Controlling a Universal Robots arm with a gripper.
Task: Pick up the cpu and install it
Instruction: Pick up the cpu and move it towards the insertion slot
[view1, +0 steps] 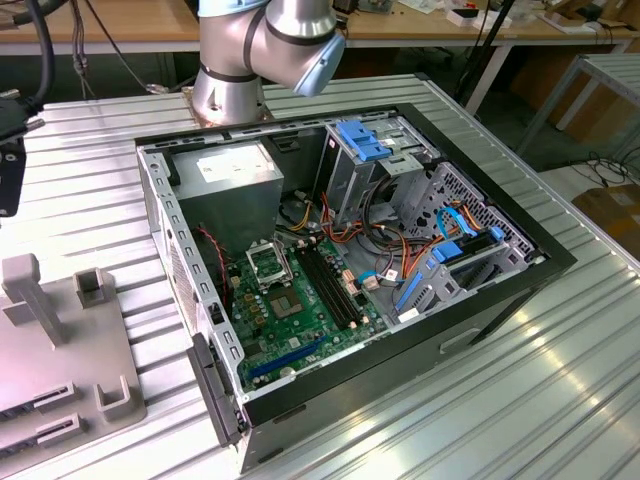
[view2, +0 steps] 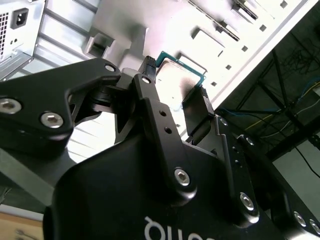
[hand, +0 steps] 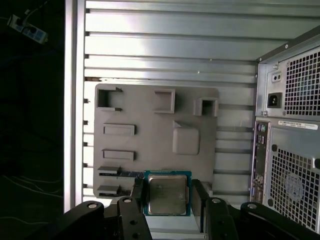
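The cpu (hand: 167, 195), a small square chip with a silver-grey metal top and a green edge, sits between my two black fingers (hand: 139, 196). My gripper (hand: 169, 197) is shut on it, gripping two opposite sides. In the second wrist view the cpu (view2: 181, 79) shows again, clamped in the gripper (view2: 175, 92). Beneath it lies a grey holder plate (hand: 150, 135) with raised blocks and slots. In the exterior view the open silver-framed socket (view1: 268, 262) sits on the green motherboard (view1: 290, 315) inside the case.
The open computer case (view1: 480, 300) stands on a ribbed aluminium table (view1: 560, 400); its rear panel (hand: 292, 165) is beside the plate. The grey plate (view1: 50, 370) lies at the exterior view's left. The arm's base (view1: 230, 90) stands behind the case. Cables and drive cages crowd the case's right half.
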